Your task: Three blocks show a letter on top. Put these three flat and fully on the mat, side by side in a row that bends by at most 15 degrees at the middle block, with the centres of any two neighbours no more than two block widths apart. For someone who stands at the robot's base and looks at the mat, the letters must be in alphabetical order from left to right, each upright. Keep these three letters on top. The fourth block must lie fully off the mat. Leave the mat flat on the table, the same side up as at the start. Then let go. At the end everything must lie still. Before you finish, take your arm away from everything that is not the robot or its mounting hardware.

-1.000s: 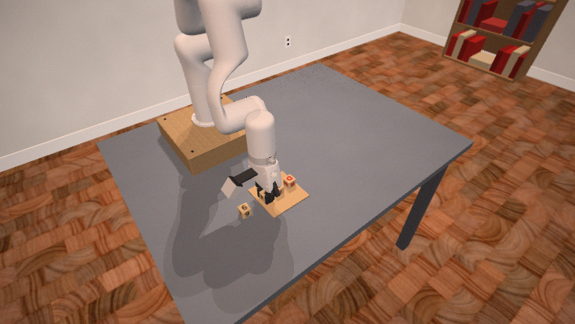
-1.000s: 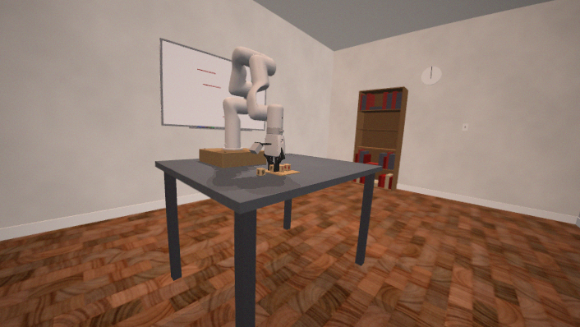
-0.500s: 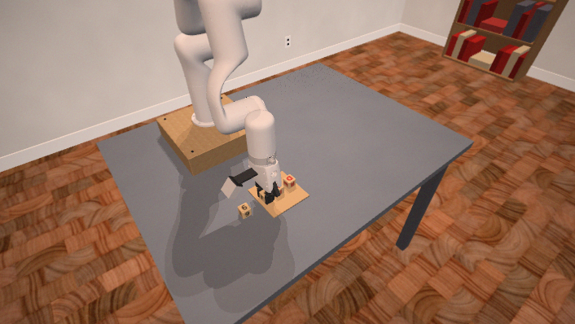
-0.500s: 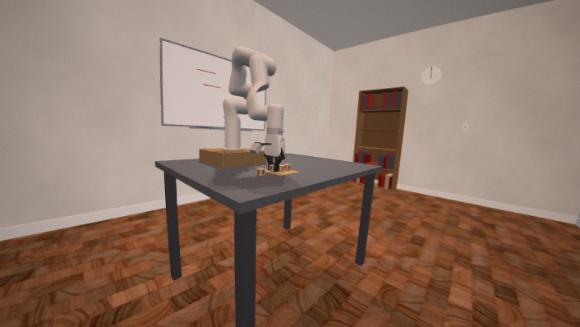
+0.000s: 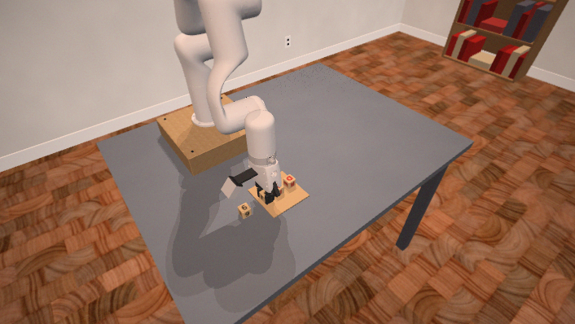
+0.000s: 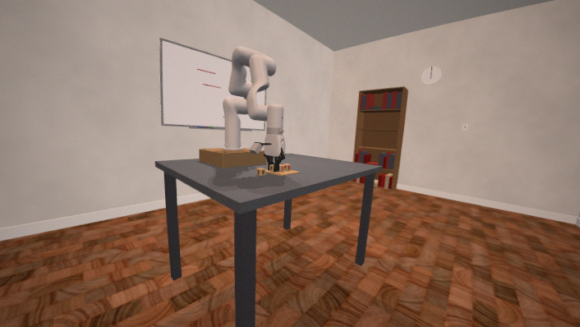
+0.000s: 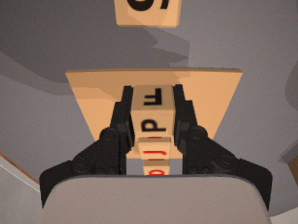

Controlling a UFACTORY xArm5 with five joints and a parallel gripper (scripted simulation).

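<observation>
gripper (image 5: 272,195) (image 6: 273,168) (image 7: 153,98) fingers seem to pinch the letter p block (image 5: 262,197) (image 6: 271,168) (image 7: 153,115), one on each side. it looks to be sitting on the left part of the wooden mat (image 5: 277,209) (image 6: 293,172) (image 7: 210,92). the red j block (image 5: 280,192) (image 6: 282,168) (image 7: 156,151) is just to its right, and the red d block (image 5: 289,181) (image 6: 287,167) (image 7: 156,171), if that is a d, is at the far right end of the row. seen from the base, that likely reads d, j, p. so the coming move turns on the close j block: the hand should open just a bit, then go straight up, or it may bump the row. the number block (image 5: 244,210) (image 6: 260,172) (image 7: 147,15) is off the mat, near and left. all this is on a gray table (image 5: 346,134) (image 6: 320,166) (image 7: 255,45). a bookshelf (image 5: 542,42) (image 6: 402,135) stands at the far right of the room.

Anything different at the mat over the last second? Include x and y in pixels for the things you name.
Nothing has visibly moved: the hand (image 5: 267,198) (image 6: 273,169) (image 7: 153,98) is still down at the mat (image 5: 294,199) (image 6: 292,172) (image 7: 95,90), and the number block (image 5: 244,210) (image 6: 260,172) (image 7: 150,12) is still off it. No earlier wrist view to compare.
</observation>
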